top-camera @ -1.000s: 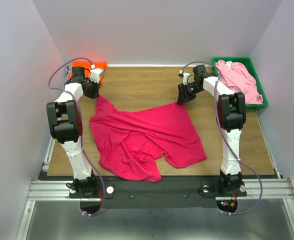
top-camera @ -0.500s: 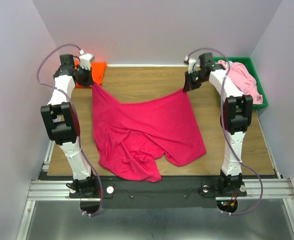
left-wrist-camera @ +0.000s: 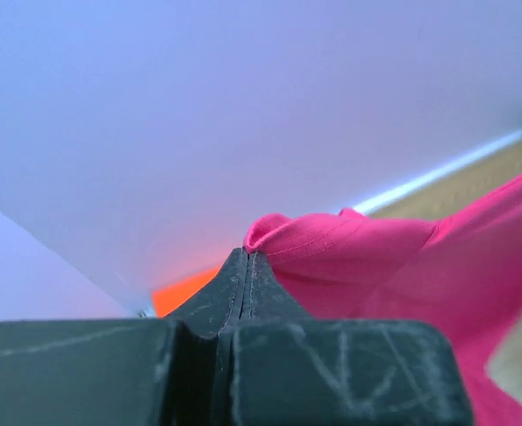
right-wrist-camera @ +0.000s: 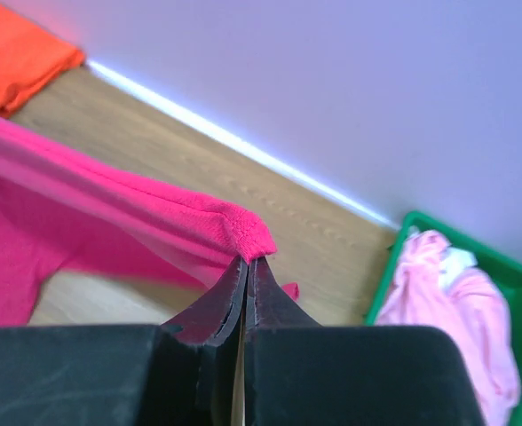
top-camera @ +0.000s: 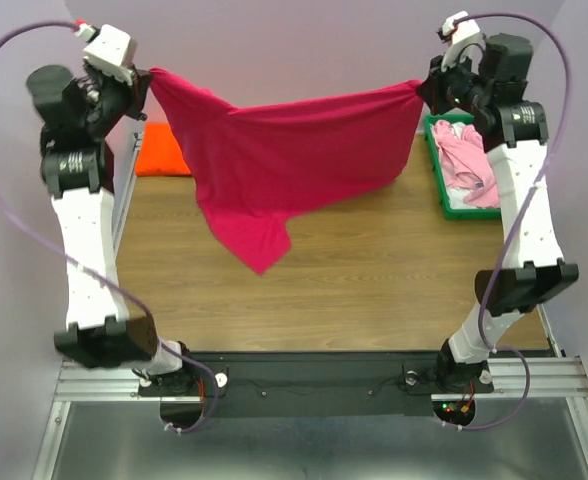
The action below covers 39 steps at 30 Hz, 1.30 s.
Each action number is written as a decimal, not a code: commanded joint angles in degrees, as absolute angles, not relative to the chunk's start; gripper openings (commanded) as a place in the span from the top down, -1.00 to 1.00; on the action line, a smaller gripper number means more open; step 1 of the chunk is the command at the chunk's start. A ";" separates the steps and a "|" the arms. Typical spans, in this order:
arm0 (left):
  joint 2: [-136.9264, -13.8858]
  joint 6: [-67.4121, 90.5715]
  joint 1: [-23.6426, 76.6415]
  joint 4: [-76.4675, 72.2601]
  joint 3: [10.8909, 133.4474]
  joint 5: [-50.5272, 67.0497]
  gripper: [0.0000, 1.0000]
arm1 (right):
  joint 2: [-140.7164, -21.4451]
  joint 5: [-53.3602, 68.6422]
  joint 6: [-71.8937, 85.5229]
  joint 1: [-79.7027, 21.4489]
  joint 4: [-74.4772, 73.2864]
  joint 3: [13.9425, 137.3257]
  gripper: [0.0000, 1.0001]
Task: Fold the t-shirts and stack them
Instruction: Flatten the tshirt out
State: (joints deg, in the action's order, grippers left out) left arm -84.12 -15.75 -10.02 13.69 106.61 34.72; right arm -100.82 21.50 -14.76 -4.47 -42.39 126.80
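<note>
The crimson-magenta t-shirt (top-camera: 274, 150) hangs in the air, stretched between both grippers high above the table, its lowest tip near the table's middle. My left gripper (top-camera: 146, 76) is shut on one corner of it; in the left wrist view the cloth (left-wrist-camera: 350, 244) bunches at the closed tips (left-wrist-camera: 246, 255). My right gripper (top-camera: 421, 88) is shut on the other corner; the right wrist view shows the hem (right-wrist-camera: 234, 226) pinched at the tips (right-wrist-camera: 247, 259). The bright orange t-shirt (top-camera: 162, 152) lies folded at the back left. The pale pink t-shirt (top-camera: 466, 158) lies crumpled in the tray.
The green plastic tray (top-camera: 436, 165) stands at the back right; it also shows in the right wrist view (right-wrist-camera: 403, 240). Lilac walls close in the back and both sides. The wooden table (top-camera: 354, 270) shows bare beneath the hanging shirt.
Both arms have risen sharply, lifting the crimson-magenta shirt off the table. It lay spread and rumpled on the wood; now it hangs stretched between the grippers.
</note>
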 commanded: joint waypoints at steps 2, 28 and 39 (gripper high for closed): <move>-70.07 -10.46 -10.55 0.63 101.00 33.23 1.00 | -91.07 15.74 -16.08 -4.48 -37.45 126.92 0.99; -43.32 -18.37 -10.55 8.35 86.76 25.48 1.00 | -62.39 17.28 -24.17 -4.48 -29.89 102.06 0.99; -62.89 -19.60 -8.45 0.28 59.61 34.11 1.00 | -78.46 27.06 -25.40 -4.57 -17.69 75.60 0.99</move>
State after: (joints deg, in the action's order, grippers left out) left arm -55.27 -17.93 -9.91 6.04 64.79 31.73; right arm -76.77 22.02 -24.29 -4.56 -26.70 78.94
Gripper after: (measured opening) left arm 0.017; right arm 0.019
